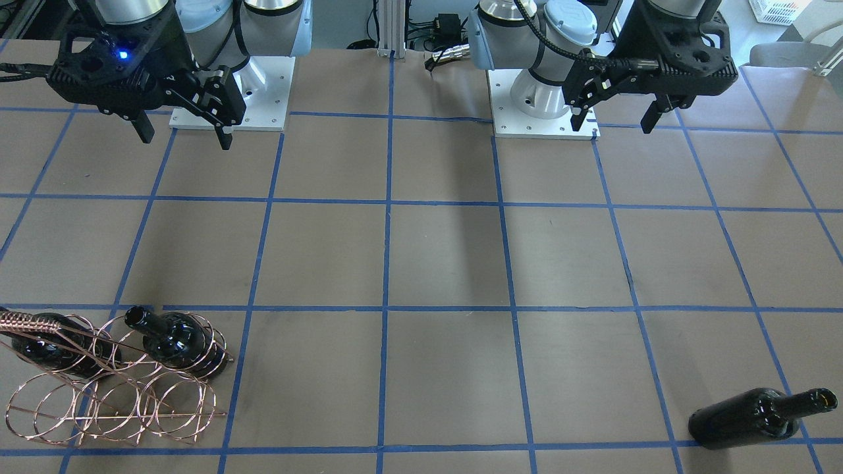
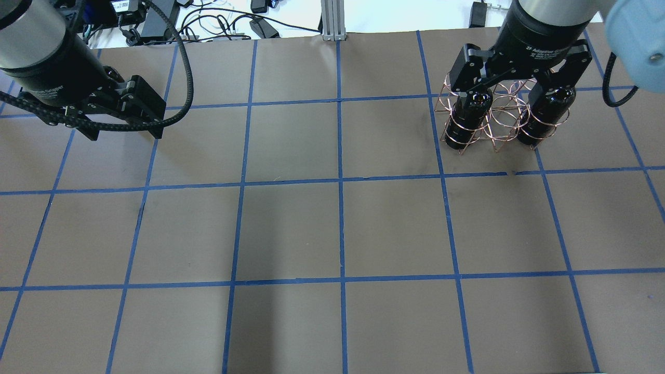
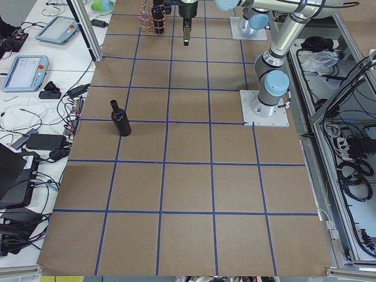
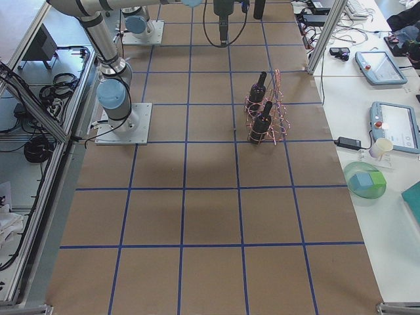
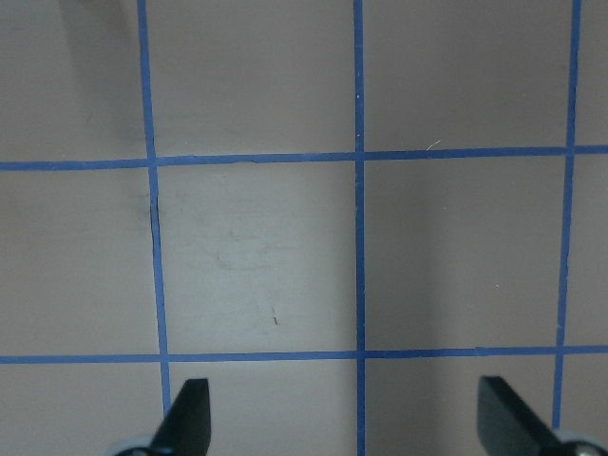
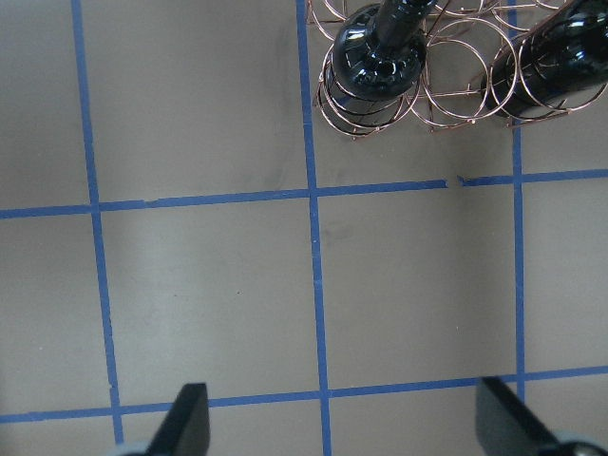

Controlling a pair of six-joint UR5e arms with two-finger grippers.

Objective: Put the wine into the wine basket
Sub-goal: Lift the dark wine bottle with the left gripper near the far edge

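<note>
Item: wine (image 1: 751, 421). One dark, glossy, unlabelled glass bottle with an open mouth, at the lower right of the front-facing view. In the left-end view it lies on its side and alone on the table (image 1: 448, 263), touching nothing.

Item: wine basket (image 1: 33, 323). Copper wire rack at the lower left of the front-facing view, well apart from the loose bottle. Holds two like bottles (image 1: 174, 339); several loops appear vacant.

Item: left gripper (image 1: 612, 129). Upper right of the front-facing view, fingers spread wide, holding nothing; its wrist view shows only bare table between the tips.

Item: right gripper (image 1: 186, 143). Upper left of that view, likewise spread and holding nothing; in the overhead view it overlaps the basket.

Handling, judged:
- Glass is rigid, fairly heavy for its size and breakable.
- The polished surface is likely slippery under the pads.
- Best hold is probably across the cylindrical body, near or just below the shoulder; a neck grip would let it swing.
- The thin wire basket is light and may shift if knocked on insertion.
</note>
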